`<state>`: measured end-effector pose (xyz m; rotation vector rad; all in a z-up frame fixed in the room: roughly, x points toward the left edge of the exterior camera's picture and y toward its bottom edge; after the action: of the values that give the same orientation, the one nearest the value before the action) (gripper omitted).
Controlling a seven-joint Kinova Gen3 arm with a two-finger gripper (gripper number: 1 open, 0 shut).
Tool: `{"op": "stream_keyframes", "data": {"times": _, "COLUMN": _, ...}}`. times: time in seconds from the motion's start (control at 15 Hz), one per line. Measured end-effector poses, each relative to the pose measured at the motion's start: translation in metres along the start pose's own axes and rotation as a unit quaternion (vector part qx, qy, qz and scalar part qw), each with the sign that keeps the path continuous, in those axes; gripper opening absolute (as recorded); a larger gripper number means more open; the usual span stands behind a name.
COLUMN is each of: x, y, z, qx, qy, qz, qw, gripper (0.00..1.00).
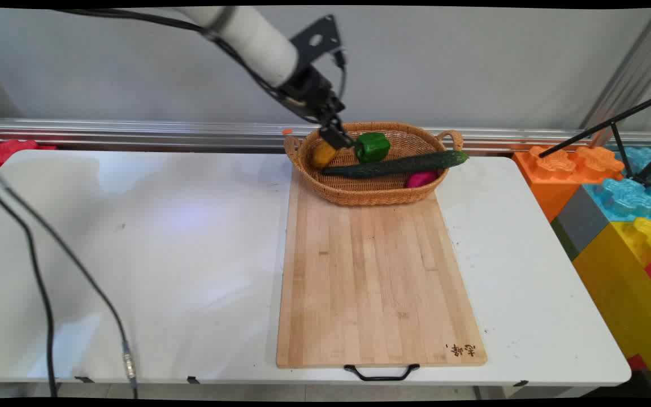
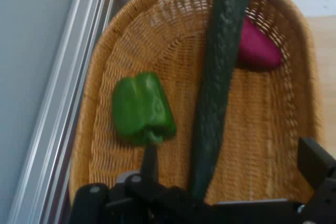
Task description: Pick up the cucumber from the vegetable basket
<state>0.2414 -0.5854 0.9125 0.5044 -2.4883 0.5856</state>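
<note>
- Jaws: apart and holding nothing. They hang low over the basket's [image 1: 359, 195] far-left part, pointing into it.
- Between the jaws: the cucumber's [image 2: 218, 77] near end runs up through the gap. It lies closer to the left finger [image 2: 149, 163] than to the right one. It touches neither finger.
- Just ahead of the left finger: the green pepper [image 2: 143, 109], lying on the basket floor. The fingertip looks almost on its near edge; there is no contact.
- Beside the jaws, main view only: a yellow-orange thing [image 1: 324, 154] against the basket's left wall, just under the jaws. The hand view does not show it.
- Further along the cucumber: it crosses the whole basket, and its far end rests on the opposite rim and sticks out past it.
- Beyond the cucumber, on the side away from the pepper: a pink thing [image 2: 257, 48], partly tucked under it.
- Crowding, as a judgement: the pepper and cucumber lie near each other, so the gap takes in the cucumber and barely clears the pepper.
- Farthest out: the basket sits on the far end of a wooden board [image 1: 376, 282], which lies on the bench [image 1: 161, 254].
</note>
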Motion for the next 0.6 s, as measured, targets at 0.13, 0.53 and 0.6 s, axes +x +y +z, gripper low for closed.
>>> {"op": "stream_keyframes", "data": {"times": 0.13, "x": 0.007, "y": -0.003, "z": 0.029, "qx": 0.002, "qy": 0.000, "qz": 0.005, "qw": 1.0000, "gripper": 1.00}}
{"op": "stream_keyframes", "data": {"times": 0.53, "x": 0.011, "y": -0.005, "z": 0.107, "qx": -0.006, "qy": -0.011, "qz": 0.038, "qw": 0.9992, "gripper": 1.00}}
{"op": "stream_keyframes", "data": {"times": 0.6, "x": 0.011, "y": -0.005, "z": 0.119, "qx": -0.008, "qy": -0.013, "qz": 0.044, "qw": 0.9989, "gripper": 1.00}}
